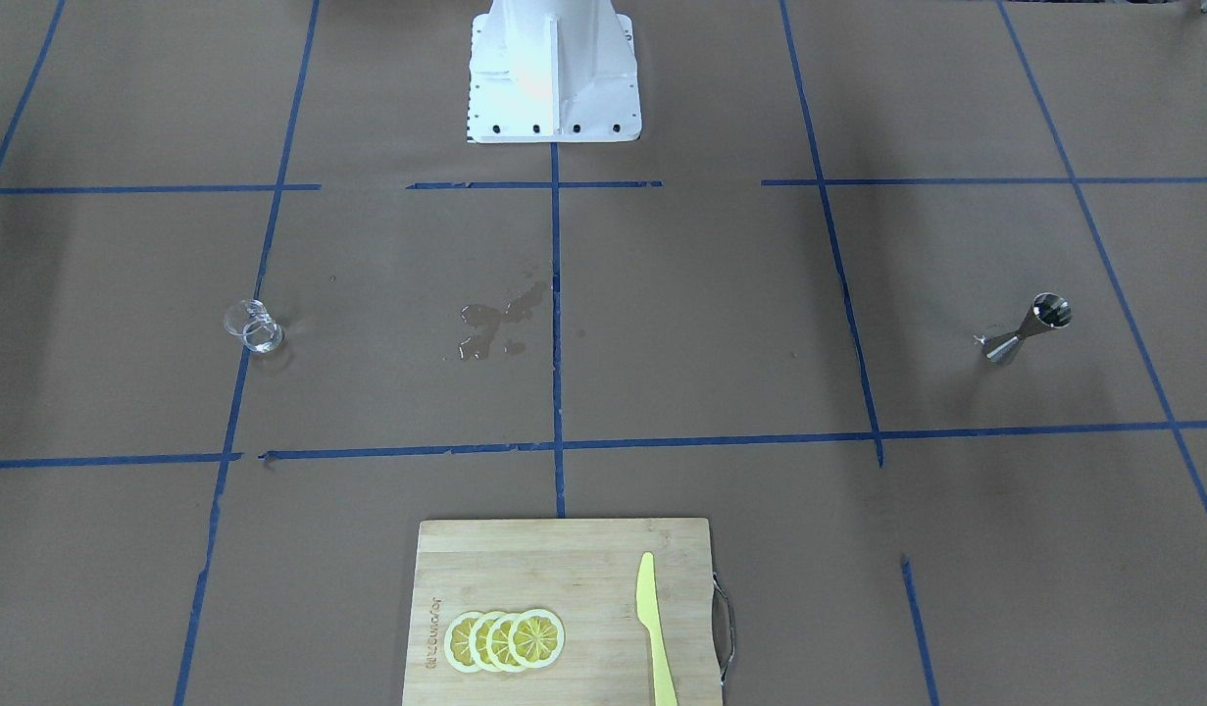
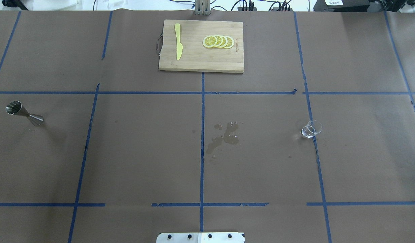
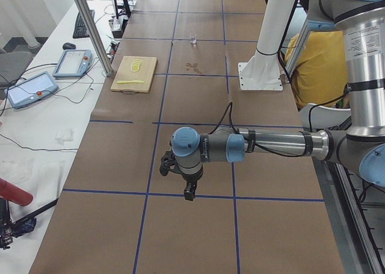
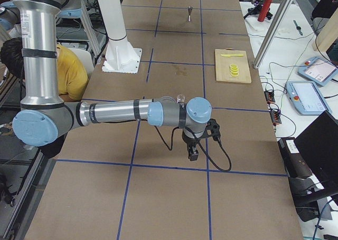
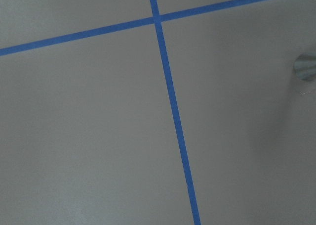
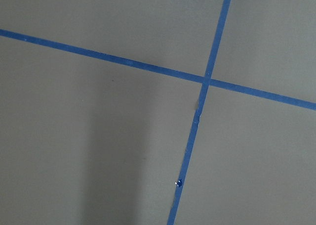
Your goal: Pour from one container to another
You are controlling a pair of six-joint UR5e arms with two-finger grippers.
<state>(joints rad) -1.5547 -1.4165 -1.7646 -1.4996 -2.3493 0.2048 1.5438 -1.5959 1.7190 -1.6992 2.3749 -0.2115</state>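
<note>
The small clear glass measuring cup [image 1: 253, 327] stands alone on the brown paper table, on my right side [image 2: 311, 129], and shows small and far in the exterior left view [image 3: 193, 38]. The shiny steel jigger [image 1: 1027, 329] stands upright on my left side [image 2: 23, 113] and appears far off in the exterior right view [image 4: 189, 13]. Both things are untouched. My left gripper [image 3: 188, 193] hangs over bare paper, seen only in the exterior left view. My right gripper [image 4: 193, 154] hangs likewise, seen only in the exterior right view. I cannot tell whether either is open or shut.
A wet spill patch [image 2: 226, 135] lies near the table's middle. At the far edge sits a wooden cutting board [image 2: 200, 62] with a yellow knife [image 2: 178, 42] and lemon slices [image 2: 218, 41]. A person in yellow [image 3: 316, 69] sits behind the robot base [image 1: 554, 88].
</note>
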